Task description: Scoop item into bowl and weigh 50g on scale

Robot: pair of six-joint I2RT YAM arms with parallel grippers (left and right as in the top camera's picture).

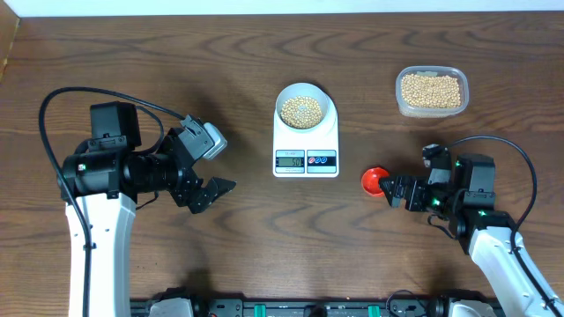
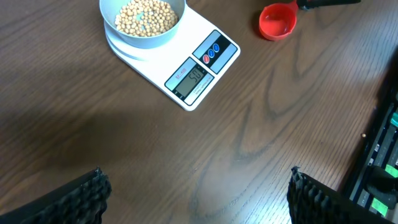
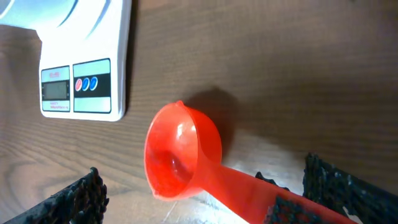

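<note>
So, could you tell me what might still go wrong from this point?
The scoop lies with its handle between the open right fingers; pulling away could drag it along the table. The bowl of beans sits at the scale's far edge, so a knock could spill some and change the reading.

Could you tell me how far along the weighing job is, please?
Done: the bowl sits on the scale, filled with beans, and the display seems to read about 50. In hand: nothing; the red scoop lies empty within the open right pincer. Remaining: probably only confirming that reading.
</note>
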